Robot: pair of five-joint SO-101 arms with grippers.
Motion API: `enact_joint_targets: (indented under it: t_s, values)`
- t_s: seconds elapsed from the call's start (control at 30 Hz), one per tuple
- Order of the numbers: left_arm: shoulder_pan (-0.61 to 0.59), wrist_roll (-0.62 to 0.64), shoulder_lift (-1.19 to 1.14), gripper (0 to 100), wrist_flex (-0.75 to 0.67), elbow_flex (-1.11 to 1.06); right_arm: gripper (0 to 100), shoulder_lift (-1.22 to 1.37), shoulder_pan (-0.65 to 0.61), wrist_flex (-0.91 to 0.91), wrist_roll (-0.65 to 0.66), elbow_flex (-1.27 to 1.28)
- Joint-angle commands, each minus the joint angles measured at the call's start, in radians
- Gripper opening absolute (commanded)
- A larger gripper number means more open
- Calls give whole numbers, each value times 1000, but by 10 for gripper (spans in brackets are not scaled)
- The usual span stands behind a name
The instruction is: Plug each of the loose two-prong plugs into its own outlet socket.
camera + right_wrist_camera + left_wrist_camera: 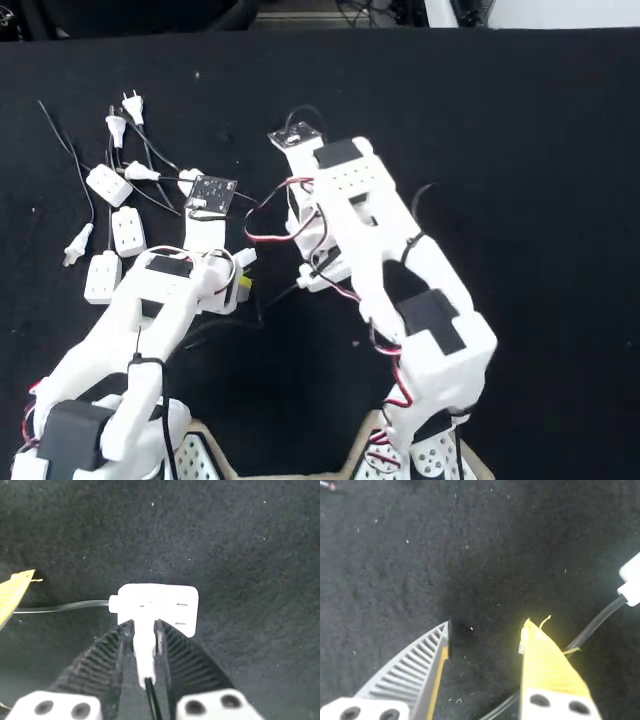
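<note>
high view: we're counting at least three loose plugs [116,126] and three sockets [128,230] lying unmated near the table's left edge, with both arms sitting mid-table.
left wrist view: left gripper [486,630] is hanging over bare table [395,555], jaws apart and holding nothing.
right wrist view: right gripper [145,627] is clamping a white plug [145,655] against the target socket [157,602]; we can't tell if it's seated.
progress: we're judging this an early mating, with most pairs left to do.
</note>
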State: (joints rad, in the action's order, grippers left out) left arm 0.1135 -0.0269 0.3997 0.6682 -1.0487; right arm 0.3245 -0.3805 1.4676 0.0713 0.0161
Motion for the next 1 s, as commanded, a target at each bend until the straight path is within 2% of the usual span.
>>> enact_joint_targets:
  t_s: [0.0, 0.23, 0.43, 0.67, 0.97]
  values:
    - [7, -2, 5, 234, -3, 12, 11, 33, -6, 9, 5, -39]
    - [5, -2, 5, 234, -3, 15, 11, 93, -5, -2, 11, -5]
    - [12, -2, 5, 234, -8, 13, 11, 102, -5, -114, 11, 85]
    - [12, -2, 5, 234, -9, 15, 11, 99, 2, -120, 12, 113]
    - [10, -2, 5, 234, -11, 15, 11, -151, 14, -118, 12, 234]
